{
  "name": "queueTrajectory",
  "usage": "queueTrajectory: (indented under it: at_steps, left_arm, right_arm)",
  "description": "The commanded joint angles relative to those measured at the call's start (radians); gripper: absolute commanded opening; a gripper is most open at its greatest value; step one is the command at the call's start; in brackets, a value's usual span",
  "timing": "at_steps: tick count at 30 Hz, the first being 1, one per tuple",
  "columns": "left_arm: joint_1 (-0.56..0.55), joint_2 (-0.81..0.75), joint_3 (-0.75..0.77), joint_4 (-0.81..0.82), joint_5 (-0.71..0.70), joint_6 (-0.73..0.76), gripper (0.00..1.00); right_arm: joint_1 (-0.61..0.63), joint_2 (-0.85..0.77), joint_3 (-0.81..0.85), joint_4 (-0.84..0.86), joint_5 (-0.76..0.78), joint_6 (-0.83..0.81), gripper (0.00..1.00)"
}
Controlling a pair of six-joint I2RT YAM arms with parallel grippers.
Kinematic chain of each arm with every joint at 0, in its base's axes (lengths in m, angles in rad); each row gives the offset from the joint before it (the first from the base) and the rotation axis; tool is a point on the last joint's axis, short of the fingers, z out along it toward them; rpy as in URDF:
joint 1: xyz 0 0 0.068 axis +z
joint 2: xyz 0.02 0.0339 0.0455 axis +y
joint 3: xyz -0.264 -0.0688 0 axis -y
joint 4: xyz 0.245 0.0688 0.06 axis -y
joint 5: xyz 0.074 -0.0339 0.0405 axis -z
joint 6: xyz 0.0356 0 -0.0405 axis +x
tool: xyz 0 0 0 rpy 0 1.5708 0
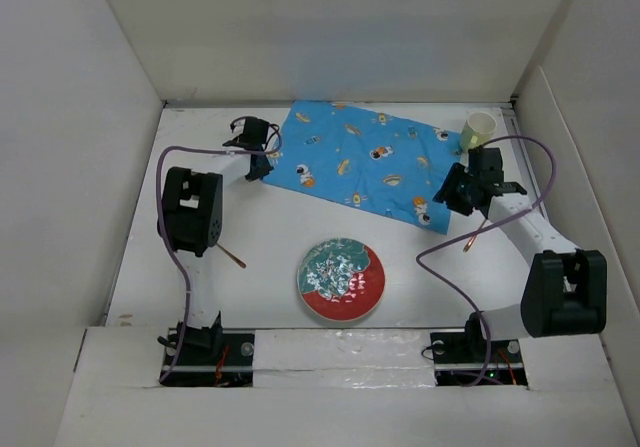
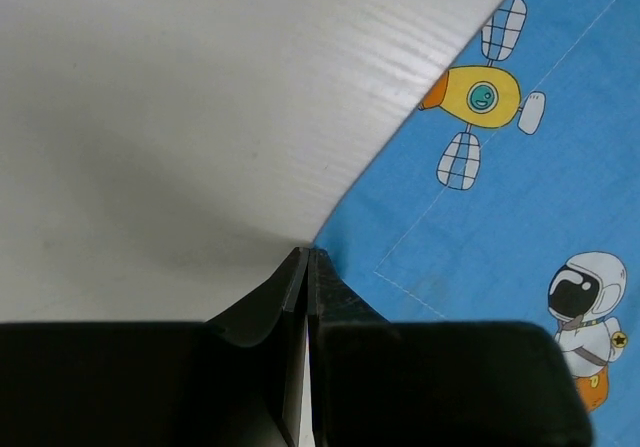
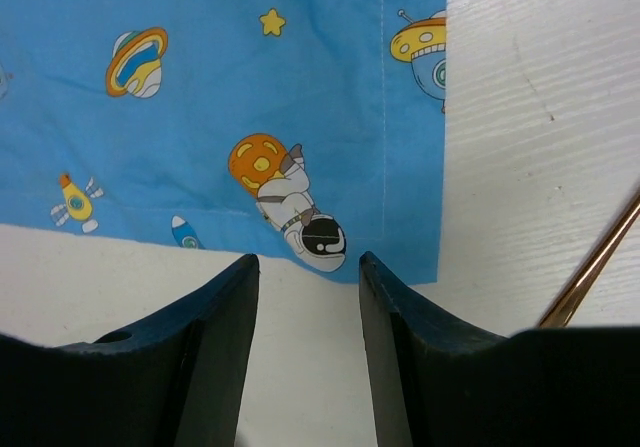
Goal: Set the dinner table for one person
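while the white table (image 1: 270, 225) spreads under both arms, the blue placemat (image 1: 350, 157) lies by its far edge. the left gripper (image 2: 308, 259) is clenched at the placemat's near left corner; whether it pinches cloth i cannot tell. the right gripper (image 3: 308, 267) stands released over the near right corner.

You are holding the left gripper (image 2: 307, 256) pinched closed, while the right gripper (image 3: 305, 263) is hovering low with its jaws parted.
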Motion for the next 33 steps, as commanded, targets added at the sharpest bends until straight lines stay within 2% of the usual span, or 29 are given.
queueTrajectory:
  at_steps: [1, 9, 15, 21, 28, 33]
  left_arm:
    - [0.008, -0.071, -0.114, -0.049, 0.036, 0.001, 0.0]
    - [0.008, -0.309, -0.36, -0.037, 0.034, 0.005, 0.0]
    - [0.008, -0.403, -0.454, -0.051, 0.017, 0.008, 0.0]
    - [0.008, -0.448, -0.494, -0.081, -0.024, 0.036, 0.0]
    - [0.008, -0.483, -0.525, -0.092, -0.011, 0.042, 0.0]
    - [0.008, -0.46, -0.53, -0.107, -0.009, 0.048, 0.0]
  right_arm:
    - [-0.027, 0.01, 0.006, 0.079, 0.011, 0.052, 0.51]
    - [-0.116, 0.157, 0.0, 0.135, -0.011, 0.158, 0.5]
    - [-0.125, 0.197, -0.005, 0.13, -0.046, 0.15, 0.49]
    - [-0.125, 0.197, -0.026, 0.096, -0.045, 0.12, 0.48]
    - [-0.125, 0.169, -0.106, 0.087, -0.061, 0.115, 0.48]
    - [-0.134, 0.16, -0.106, 0.069, -0.071, 0.12, 0.33]
